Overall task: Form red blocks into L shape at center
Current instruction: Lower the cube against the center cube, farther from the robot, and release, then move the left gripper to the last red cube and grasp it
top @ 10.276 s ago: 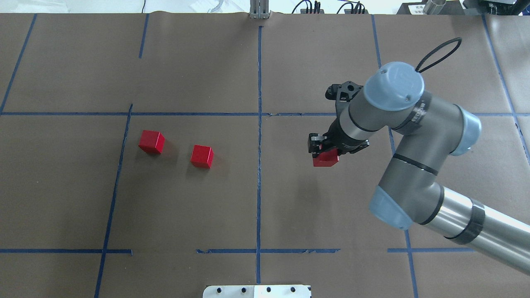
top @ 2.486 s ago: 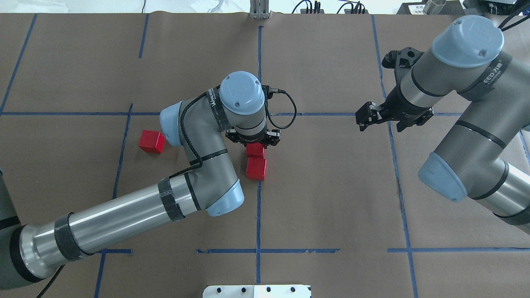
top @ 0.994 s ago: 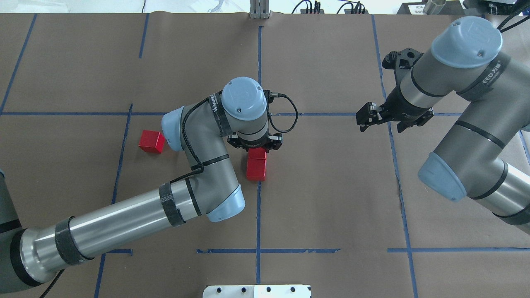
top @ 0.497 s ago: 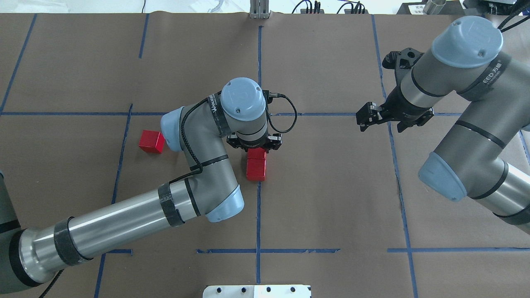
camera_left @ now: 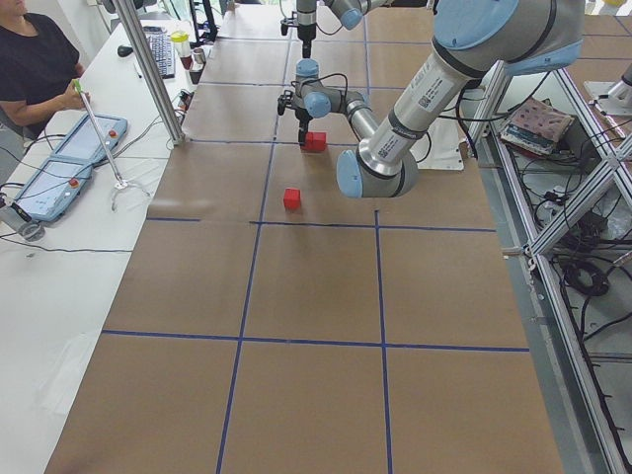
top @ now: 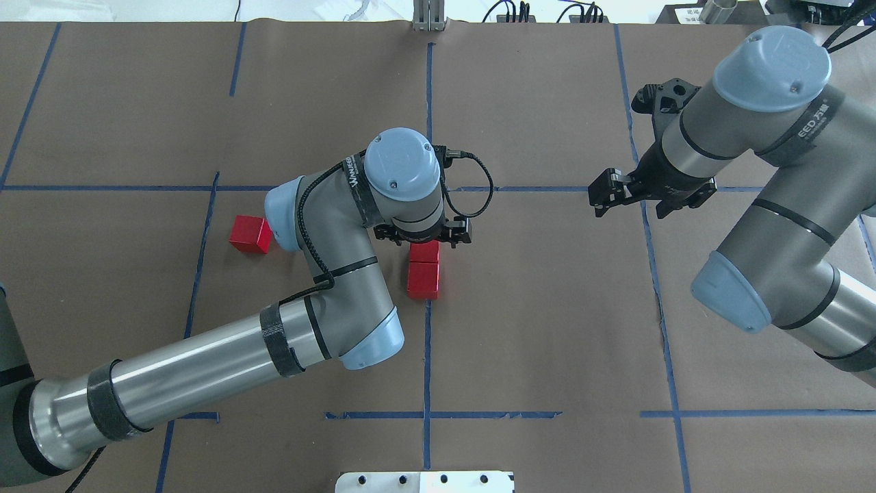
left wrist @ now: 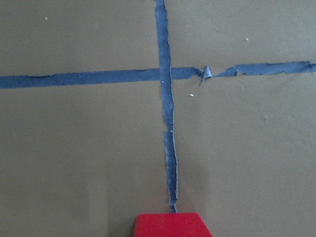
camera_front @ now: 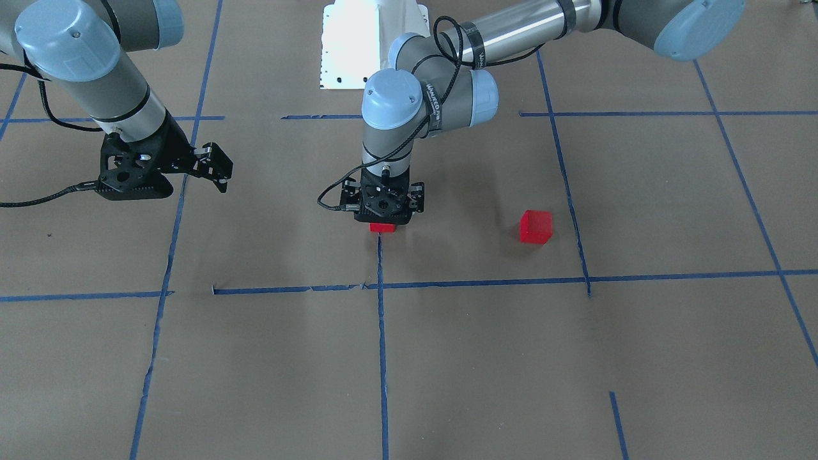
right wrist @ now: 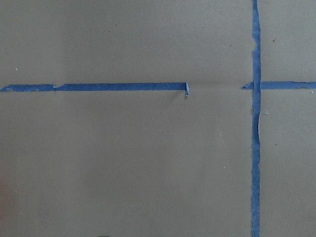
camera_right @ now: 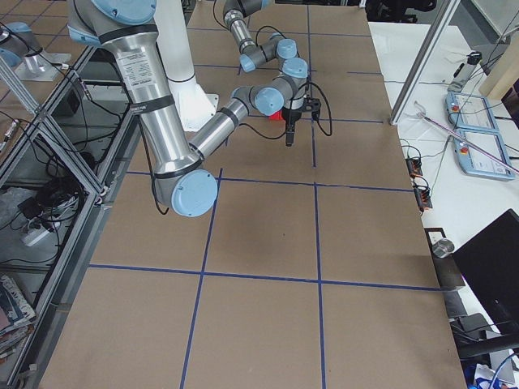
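Left hand [top: 423, 238], shifted, over matte cube [top: 423, 253]

Block 1 [top: 423, 281]: a bright red matte cube. It lies flat on one face at the center [top: 479, 294] of the table, on the long blue tape line [top: 427, 356], with its edges square to that line.

Block 2 [top: 424, 252]: identical. It touches Block 1 on the side toward the table's far edge, and the two form one straight row along the line. It sits directly under my left pincer [top: 423, 236], whose jaws stand spread wider than the cube.

Block 3 [top: 250, 234]: identical and turned slightly. It lies alone toward the table's left end, well apart from the row, so the L has no foot.
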`<state>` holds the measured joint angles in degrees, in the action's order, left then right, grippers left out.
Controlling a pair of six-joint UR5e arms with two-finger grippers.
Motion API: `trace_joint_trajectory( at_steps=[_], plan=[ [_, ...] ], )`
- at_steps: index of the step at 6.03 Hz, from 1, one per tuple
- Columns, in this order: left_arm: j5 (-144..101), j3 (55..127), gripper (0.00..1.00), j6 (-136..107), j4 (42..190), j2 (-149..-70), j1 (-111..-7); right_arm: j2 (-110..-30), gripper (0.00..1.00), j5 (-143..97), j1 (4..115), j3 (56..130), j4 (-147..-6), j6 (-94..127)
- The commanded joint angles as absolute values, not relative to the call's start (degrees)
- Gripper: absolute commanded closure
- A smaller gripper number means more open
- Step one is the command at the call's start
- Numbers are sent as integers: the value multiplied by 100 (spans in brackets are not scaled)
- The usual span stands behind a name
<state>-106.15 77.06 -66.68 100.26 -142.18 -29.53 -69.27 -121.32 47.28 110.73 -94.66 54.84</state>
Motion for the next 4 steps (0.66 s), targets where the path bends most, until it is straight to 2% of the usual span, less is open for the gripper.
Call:
trace_joint_trajectory(
  at_steps=[1,3,4],
  plan=[
    [-10626,7971,0,-6627,10011,-14160,-3197,-6926,0,-12181,4859,11100,-9466,5476],
    [-11463,8479,0,-5773,10011,-13337,-4003,-6952,0,-12216,4913,11196,-9509,5476],
    [-11948,8838,0,-5287,10046,-12654,-4408,-7083,0,-12217,4913,11371,-9527,5484]
  ],
)
